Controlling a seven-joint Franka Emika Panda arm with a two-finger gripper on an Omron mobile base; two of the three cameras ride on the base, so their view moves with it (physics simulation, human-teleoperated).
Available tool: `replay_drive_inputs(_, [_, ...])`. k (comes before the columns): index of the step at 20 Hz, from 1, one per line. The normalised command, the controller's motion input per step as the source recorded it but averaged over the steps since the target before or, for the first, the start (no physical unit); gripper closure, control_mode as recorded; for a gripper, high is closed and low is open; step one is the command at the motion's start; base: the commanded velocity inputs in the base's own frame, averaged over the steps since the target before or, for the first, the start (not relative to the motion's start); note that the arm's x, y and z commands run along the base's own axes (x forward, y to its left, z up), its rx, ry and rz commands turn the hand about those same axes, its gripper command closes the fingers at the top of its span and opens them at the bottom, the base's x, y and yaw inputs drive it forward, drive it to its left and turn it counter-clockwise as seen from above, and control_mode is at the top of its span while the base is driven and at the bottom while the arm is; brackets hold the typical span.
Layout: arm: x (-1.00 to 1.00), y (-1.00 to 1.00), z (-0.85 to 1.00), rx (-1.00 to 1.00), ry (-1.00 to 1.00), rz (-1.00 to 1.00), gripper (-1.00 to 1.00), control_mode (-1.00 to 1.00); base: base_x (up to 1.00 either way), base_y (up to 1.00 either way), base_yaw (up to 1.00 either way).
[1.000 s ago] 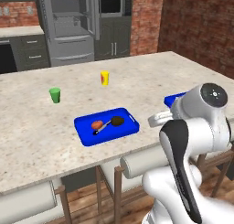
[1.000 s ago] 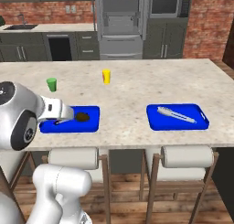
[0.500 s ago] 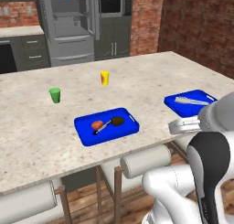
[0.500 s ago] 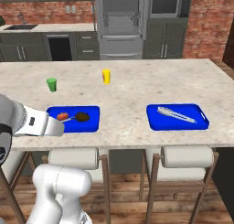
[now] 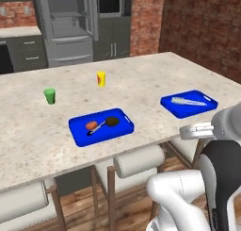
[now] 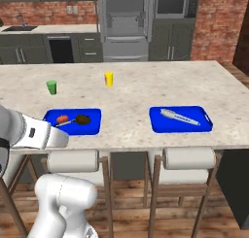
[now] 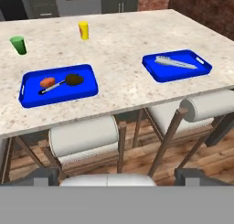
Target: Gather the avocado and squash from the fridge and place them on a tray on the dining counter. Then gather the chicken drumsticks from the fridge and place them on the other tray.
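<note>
Speckled beige dining counter (image 7: 123, 40), glossy blue tray (image 7: 27, 98)

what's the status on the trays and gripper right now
Gripper open, empty, off the counter edge above the stools. Avocado and squash on left tray. Other tray holds tongs, no drumsticks.

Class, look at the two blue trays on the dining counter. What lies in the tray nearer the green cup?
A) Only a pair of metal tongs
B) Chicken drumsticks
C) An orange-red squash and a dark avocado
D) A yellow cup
C: the tray nearer the green cup holds the squash and the avocado, with a slim utensil lying beside them.
</note>
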Motion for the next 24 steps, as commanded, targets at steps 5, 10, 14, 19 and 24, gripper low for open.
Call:
replay_drive_inputs(5, [0.00,0.00,0.00,0.00,0.00,0.00,-1.00,1.00,-0.68,-0.99,-0.06])
replay_drive_inputs(10, [0.00,0.00,0.00,0.00,0.00,0.00,-1.00,1.00,-0.34,-1.00,0.00])
replay_drive_inputs(14, [0.00,0.00,0.00,0.00,0.00,0.00,-1.00,1.00,-0.01,-1.00,0.00])
replay_drive_inputs(19, [0.00,0.00,0.00,0.00,0.00,0.00,-1.00,1.00,0.04,-1.00,0.01])
replay_drive_inputs(24, [0.00,0.00,0.00,0.00,0.00,0.00,-1.00,1.00,0.11,-1.00,0.02])
